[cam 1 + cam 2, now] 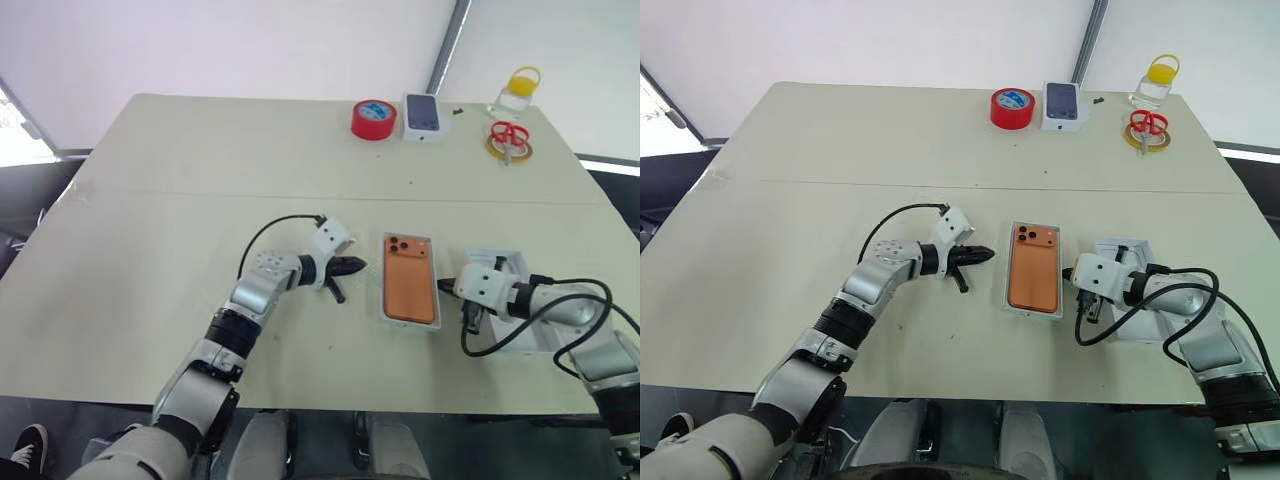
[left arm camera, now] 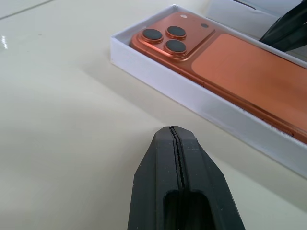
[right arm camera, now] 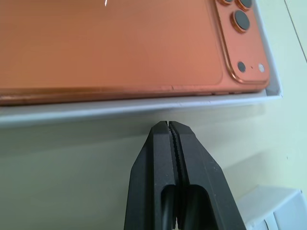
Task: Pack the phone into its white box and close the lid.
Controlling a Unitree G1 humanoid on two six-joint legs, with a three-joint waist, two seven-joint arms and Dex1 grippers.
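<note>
Orange phone [image 1: 410,279] lying back-up inside the shallow white box [image 1: 383,300], camera cluster at the far end, away from the robot. Box flat on the beige table [image 1: 150,200], directly between the two claws.

Left gripper [image 1: 352,265] pressed fully together, black fingers [image 2: 180,191] meeting along a thin seam, holding nothing. Tips aimed toward the box's near long wall, close beside it but apart, just off the camera-cluster end. In the left wrist view, table surface bare between the fingertip and the white wall.

Right gripper [image 1: 446,284] likewise pressed shut and empty, fingers [image 3: 177,177] closed flat on each other. Pointed at the opposite long wall of the box, tips just short of it, not touching. In the right wrist view, phone's orange back and lens corner just beyond that wall.

White lid [image 1: 530,330] lying on the table under and behind the right gripper's wrist, on the side away from the box, partly hidden by the arm and its black cable. Box still uncovered.

Far beyond both claws, at the table's back edge: roll of red tape [image 1: 373,119], sealed white box with a dark phone picture [image 1: 423,117], red-handled scissors [image 1: 508,134] lying on a yellow tape ring, and a clear jar with a yellow lid [image 1: 515,95].
</note>
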